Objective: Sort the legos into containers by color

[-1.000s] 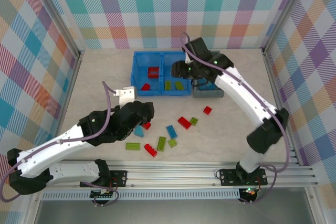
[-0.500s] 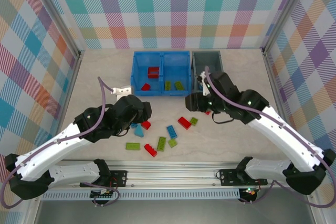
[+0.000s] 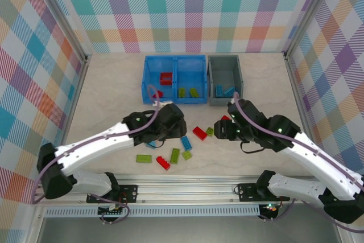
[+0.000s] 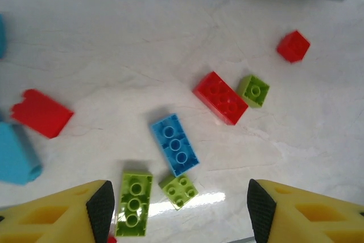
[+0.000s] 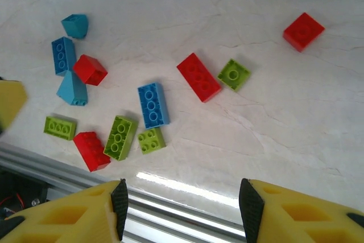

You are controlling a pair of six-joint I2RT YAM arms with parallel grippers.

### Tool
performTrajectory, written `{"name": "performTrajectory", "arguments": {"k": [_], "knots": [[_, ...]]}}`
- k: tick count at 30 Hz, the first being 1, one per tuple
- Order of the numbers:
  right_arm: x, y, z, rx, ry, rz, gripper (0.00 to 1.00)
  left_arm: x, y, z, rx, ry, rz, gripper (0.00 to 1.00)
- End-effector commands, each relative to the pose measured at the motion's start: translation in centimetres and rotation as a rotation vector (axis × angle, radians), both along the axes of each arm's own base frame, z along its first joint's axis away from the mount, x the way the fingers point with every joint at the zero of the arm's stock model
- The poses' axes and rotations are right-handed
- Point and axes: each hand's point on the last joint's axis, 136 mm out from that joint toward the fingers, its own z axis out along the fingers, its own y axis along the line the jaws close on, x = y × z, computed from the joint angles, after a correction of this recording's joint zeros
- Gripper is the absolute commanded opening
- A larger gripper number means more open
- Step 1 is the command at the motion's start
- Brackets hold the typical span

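The blue bin (image 3: 145,79) and the grey bin (image 3: 225,59) stand just beside each other in the middle of the desk (image 3: 108,83), near its far edge. In the blue bin, the left compartment has red bricks (image 3: 165,78) and the right compartment has green bricks (image 3: 182,92). The grey bin has blue bricks (image 3: 229,91).

The loose legos (image 3: 186,143) lie in the middle of the desk, toward the near edge. A long red brick (image 5: 198,77) lies just beside a square green brick (image 5: 234,74). A small red brick (image 5: 303,31) lies apart from them, closer to the grey bin. Near them is a long blue brick (image 5: 152,104), and more green, red and light blue ones lie toward the left edge.

The left gripper (image 4: 179,200) hangs above the long blue brick and two green ones, its jaws spread wide and holding nothing. The right gripper (image 5: 182,200) has its jaws wide apart too, empty, above the near part of the desk.
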Motion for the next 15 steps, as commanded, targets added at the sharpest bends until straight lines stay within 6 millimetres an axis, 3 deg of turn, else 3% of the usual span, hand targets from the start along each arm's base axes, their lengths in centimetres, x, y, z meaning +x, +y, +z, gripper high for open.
{"name": "performTrajectory", "arguments": {"k": [1, 7, 15], "knots": [[-0.2, -1.9, 0.7, -0.004, -0.048, -0.058, 0.57, 1.1, -5.2, 0.8, -0.037, -0.075, -0.198, 0.65], [-1.5, -3.5, 1.9, 0.106, -0.098, -0.084, 0.60, 2.2, -11.2, -3.3, 0.093, -0.006, -0.461, 0.69], [-3.1, -5.9, 3.5, 0.186, -0.148, -0.118, 0.66, 4.8, -14.6, -9.2, 0.265, 0.046, -0.556, 0.71]]}}
